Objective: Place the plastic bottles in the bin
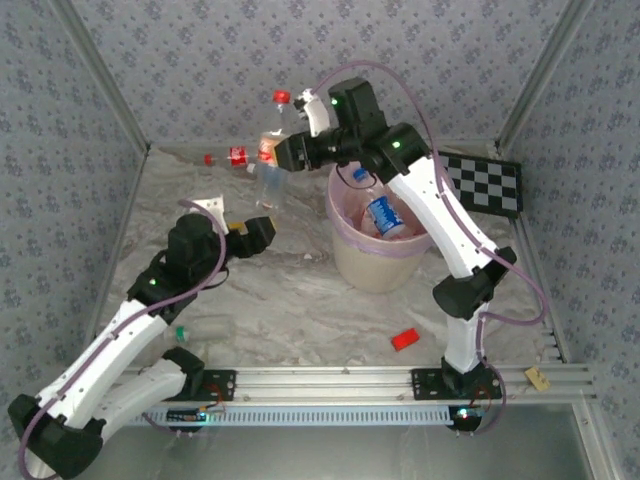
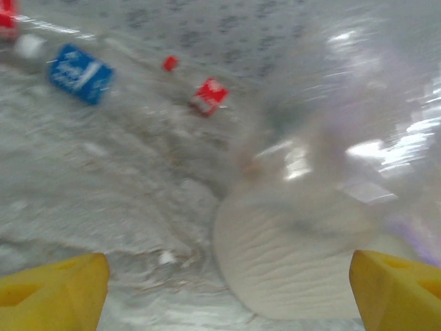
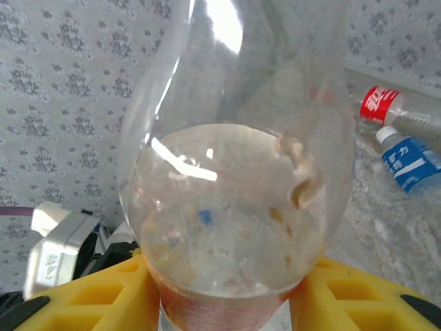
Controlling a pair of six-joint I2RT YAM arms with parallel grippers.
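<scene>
Just left of the bin point(image 1: 375, 265), the right gripper point(image 1: 280, 152) clamps a clear bottle point(image 1: 268, 185) short of the rim; released now, it would likely miss; the left gripper point(image 1: 258, 232) hangs spread and empty over the surface point(image 1: 300, 300).

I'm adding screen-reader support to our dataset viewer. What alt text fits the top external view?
The right gripper holds a clear plastic bottle just left of the lined bin, which holds a blue-labelled bottle. The left gripper is open above the marbled table.
</scene>
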